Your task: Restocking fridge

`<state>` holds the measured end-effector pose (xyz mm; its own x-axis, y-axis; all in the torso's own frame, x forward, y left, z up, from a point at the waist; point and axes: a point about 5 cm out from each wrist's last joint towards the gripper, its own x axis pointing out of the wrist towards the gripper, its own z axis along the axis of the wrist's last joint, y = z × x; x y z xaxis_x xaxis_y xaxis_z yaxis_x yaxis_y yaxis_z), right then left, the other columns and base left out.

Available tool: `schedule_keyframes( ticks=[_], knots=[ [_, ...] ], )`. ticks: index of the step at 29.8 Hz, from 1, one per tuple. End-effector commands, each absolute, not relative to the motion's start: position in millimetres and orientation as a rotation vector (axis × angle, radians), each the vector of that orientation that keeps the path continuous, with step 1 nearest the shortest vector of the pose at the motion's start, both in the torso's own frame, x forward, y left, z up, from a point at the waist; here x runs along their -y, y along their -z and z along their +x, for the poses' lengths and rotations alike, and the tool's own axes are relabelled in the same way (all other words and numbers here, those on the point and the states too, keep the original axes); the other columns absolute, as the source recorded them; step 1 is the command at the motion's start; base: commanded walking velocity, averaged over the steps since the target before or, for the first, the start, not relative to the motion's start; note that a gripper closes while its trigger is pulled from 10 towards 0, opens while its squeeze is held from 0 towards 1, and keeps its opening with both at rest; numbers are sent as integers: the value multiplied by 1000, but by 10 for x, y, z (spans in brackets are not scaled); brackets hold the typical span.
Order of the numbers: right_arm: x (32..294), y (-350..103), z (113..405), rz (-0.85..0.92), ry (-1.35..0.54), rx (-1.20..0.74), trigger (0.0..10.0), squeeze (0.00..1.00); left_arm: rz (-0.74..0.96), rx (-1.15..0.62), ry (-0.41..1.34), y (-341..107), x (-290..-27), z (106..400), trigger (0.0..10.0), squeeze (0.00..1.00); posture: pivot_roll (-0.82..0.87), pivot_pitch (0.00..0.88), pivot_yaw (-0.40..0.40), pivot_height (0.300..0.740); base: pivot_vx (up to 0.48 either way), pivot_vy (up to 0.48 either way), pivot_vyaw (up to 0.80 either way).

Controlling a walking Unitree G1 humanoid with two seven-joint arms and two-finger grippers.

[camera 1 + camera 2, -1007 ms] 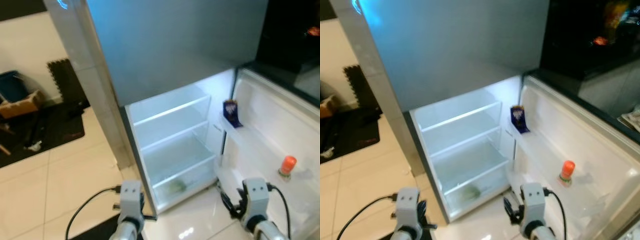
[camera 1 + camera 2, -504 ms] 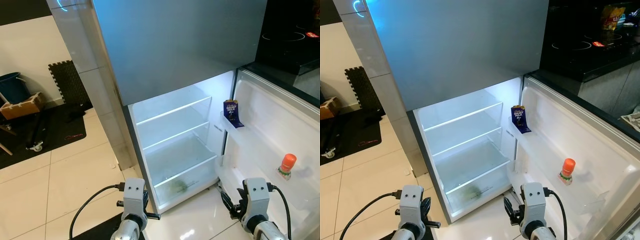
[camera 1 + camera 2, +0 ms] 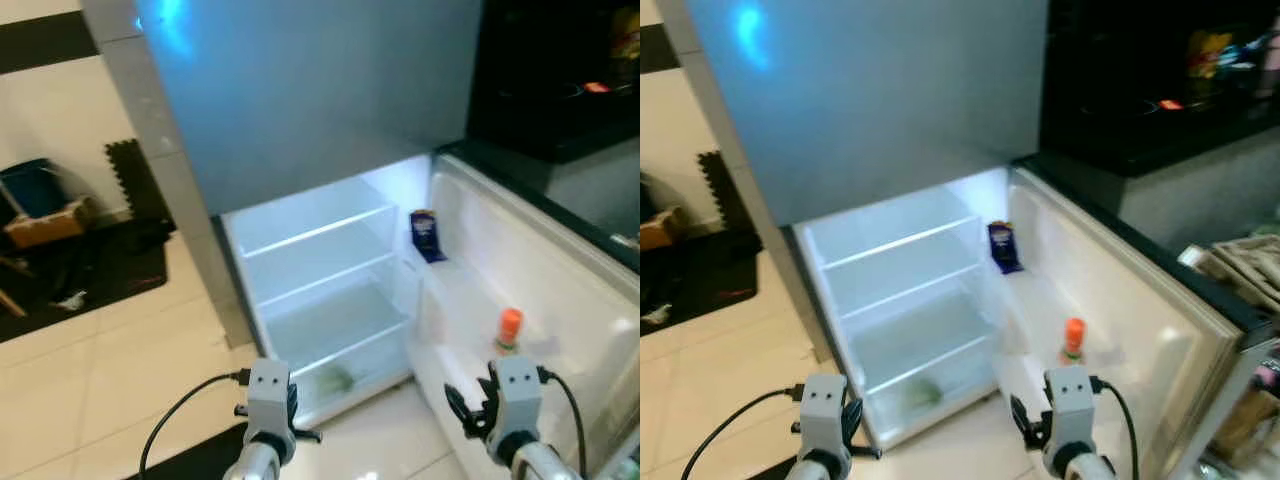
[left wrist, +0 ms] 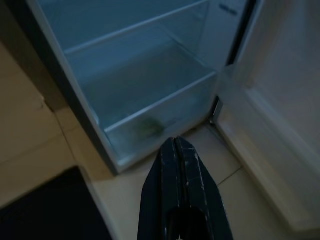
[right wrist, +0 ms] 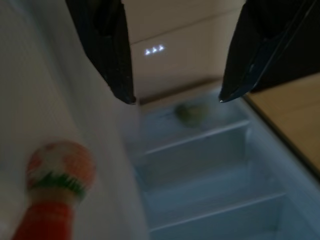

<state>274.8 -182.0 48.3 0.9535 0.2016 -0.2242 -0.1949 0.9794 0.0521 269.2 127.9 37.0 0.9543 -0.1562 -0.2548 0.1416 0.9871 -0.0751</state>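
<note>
The fridge [image 3: 320, 270] stands open ahead, its door [image 3: 560, 290] swung out to the right. The left gripper [image 4: 181, 150], fingers pressed together and empty, hangs low before the bottom drawer, where a green item [image 3: 335, 378] lies. The right gripper [image 5: 172, 95], fingers spread wide and empty, sits beside the door, near the orange bottle [image 3: 510, 328] on a door shelf. A blue packet [image 3: 424, 234] stands on the upper door shelf. The inner shelves are bare; tiled floor [image 3: 120, 370] spreads to the left

- Left gripper [image 4: 182, 150]: two long black fingers, glossy, lightly scuffed.
- Right gripper [image 5: 172, 95]: two black, tapering fingers [image 5: 107, 50].
- Behind each gripper, a boxy silver wrist block with two small dark dots.
- A black cable loops from each wrist.
</note>
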Motion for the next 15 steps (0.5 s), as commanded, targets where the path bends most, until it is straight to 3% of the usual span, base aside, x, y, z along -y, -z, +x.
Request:
schedule_keyframes(
  ticks=[1,15],
  knots=[
    [1798,-449,2734,31,-205,-250,10000,0,-72,-291,129,-309,-1316,2652,10000,0,-100,96,82,740,0,0,0],
    [1782,-471,2750,34,-213,-244,10000,0,-75,-290,124,-314,-1327,2655,10000,0,-98,99,79,740,0,0,0]
  ],
)
